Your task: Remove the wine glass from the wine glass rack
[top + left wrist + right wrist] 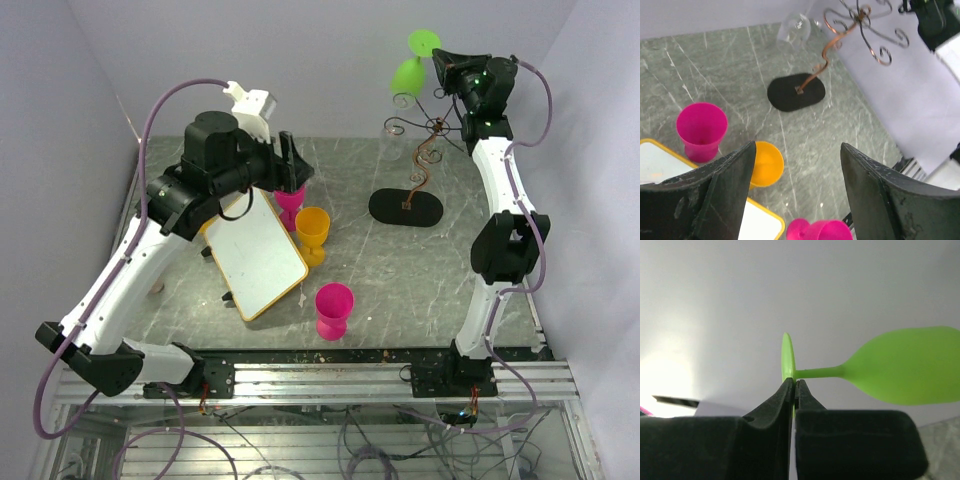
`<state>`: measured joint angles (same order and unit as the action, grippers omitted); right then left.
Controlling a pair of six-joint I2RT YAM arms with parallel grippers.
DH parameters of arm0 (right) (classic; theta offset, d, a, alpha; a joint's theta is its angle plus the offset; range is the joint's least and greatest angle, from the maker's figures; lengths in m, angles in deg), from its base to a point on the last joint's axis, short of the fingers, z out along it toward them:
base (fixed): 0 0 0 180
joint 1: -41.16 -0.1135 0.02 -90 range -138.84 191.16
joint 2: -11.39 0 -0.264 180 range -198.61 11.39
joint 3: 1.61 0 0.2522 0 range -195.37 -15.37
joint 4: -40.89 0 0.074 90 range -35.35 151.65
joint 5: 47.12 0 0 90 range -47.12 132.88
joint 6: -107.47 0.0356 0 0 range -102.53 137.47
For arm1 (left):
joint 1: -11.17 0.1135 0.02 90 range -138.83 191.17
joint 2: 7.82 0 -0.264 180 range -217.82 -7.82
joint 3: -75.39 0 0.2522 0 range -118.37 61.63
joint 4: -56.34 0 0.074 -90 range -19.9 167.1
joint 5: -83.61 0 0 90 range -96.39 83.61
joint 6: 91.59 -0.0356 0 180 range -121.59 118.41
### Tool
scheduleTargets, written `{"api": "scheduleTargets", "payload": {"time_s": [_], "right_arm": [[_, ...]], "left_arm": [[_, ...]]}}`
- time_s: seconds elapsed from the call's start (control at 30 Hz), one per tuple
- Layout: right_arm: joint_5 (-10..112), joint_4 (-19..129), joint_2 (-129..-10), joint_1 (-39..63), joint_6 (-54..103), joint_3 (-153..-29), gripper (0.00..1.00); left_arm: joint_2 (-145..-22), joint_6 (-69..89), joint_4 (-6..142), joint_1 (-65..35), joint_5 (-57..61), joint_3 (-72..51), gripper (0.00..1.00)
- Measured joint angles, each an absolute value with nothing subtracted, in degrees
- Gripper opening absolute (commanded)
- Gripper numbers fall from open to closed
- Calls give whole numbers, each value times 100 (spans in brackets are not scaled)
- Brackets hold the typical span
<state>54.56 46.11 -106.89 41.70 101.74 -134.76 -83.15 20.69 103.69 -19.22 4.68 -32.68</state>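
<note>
The green wine glass (408, 75) hangs tilted in the air by the back wall, up and to the left of the wine glass rack's curled top arms (430, 128). My right gripper (440, 62) is shut on the glass's flat foot. In the right wrist view its fingertips (794, 382) pinch the foot's rim, and the stem and bowl (900, 365) stick out to the right with no wire around them. The rack's black oval base (405, 208) rests on the table. My left gripper (290, 165) stands open and empty above the cups (797, 150).
A pink cup (290, 200) and an orange cup (312, 232) stand beside a white board with a yellow rim (255, 255). Another pink cup (334, 308) stands nearer the front edge. The walls close in behind and to the right of the rack.
</note>
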Motion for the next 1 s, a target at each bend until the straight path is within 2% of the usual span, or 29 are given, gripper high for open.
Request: {"api": "scheduleTargets", "payload": {"time_s": [0.13, 0.3, 0.47, 0.6, 0.8, 1.0], "right_arm": [[5670, 4034, -10538, 3980, 10377, -13476, 0], [5902, 3247, -9480, 3523, 10998, -12272, 0], [6193, 2157, -8639, 2889, 11866, -11277, 0], [6374, 1639, -8444, 2465, 12384, -10884, 0], [6457, 1333, -8422, 2129, 12891, -10407, 0], [6455, 1057, -8424, 1993, 13144, -10331, 0]], "left_arm": [[-8462, 2784, 9420, -991, 1528, -3042, 77], [-8905, 4795, 6493, -84, 2767, -2538, 73], [-9718, 6753, 3947, 334, 3184, -2395, 72], [-10090, 7667, 2970, 397, 3333, -2385, 73], [-9959, 8112, 2260, 395, 3420, -2133, 71], [-9616, 8169, 2185, 404, 3508, -1613, 72]]}}
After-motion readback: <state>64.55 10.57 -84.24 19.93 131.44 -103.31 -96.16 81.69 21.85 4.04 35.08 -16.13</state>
